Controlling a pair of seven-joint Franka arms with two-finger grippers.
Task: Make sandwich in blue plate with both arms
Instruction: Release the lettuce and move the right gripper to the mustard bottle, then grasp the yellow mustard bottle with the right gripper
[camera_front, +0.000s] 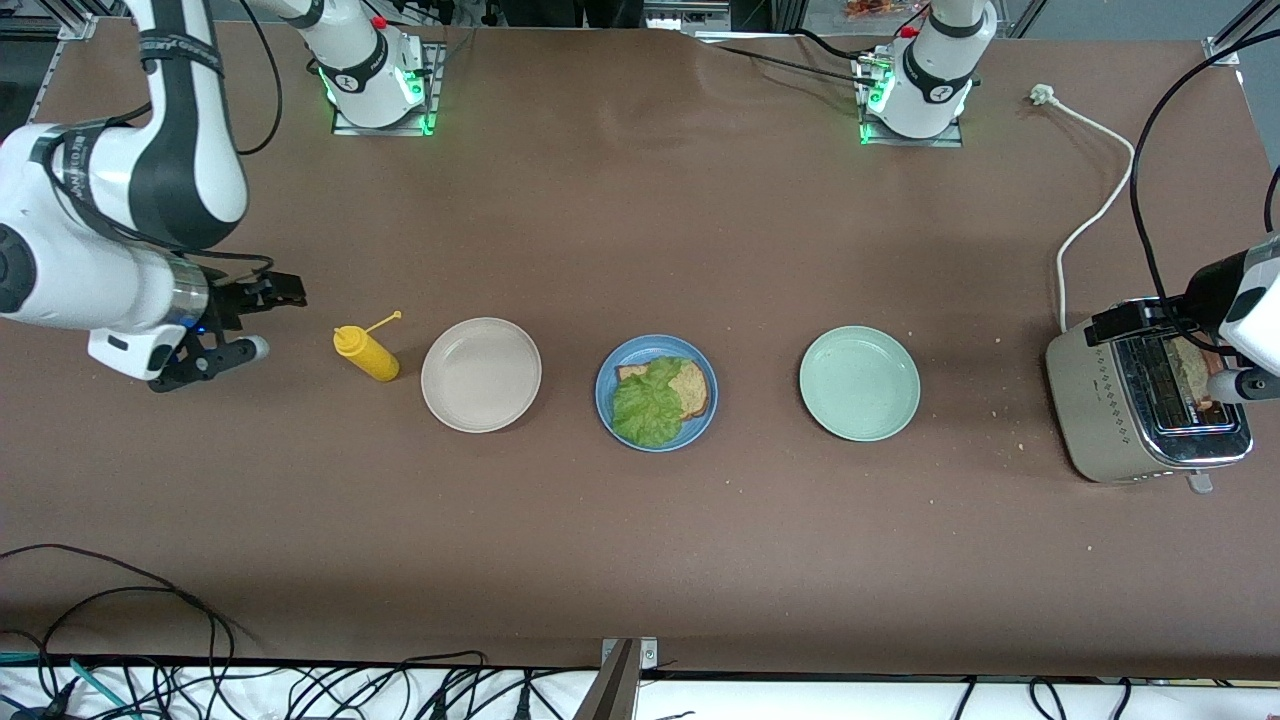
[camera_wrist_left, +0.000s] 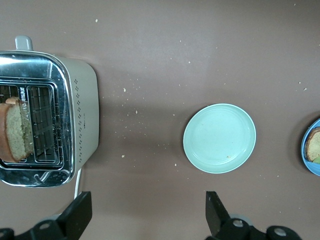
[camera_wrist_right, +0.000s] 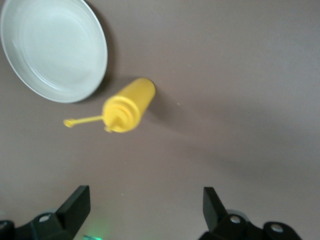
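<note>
The second bread slice (camera_wrist_left: 15, 131) is standing in the toaster (camera_front: 1140, 405), directly under the left tool (camera_front: 1175, 345), gaping empty; the right tool (camera_front: 250, 320), also wide and empty, is moving near the mustard bottle (camera_front: 367, 353).

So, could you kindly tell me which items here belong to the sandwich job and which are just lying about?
Part of the job:
- blue plate
- bread slice and lettuce leaf on it
- second bread slice in the toaster
- left claw, open, over the toaster
- right claw, open, beside the mustard bottle
- mustard bottle

Just lying about:
- beige plate
- pale green plate
</note>
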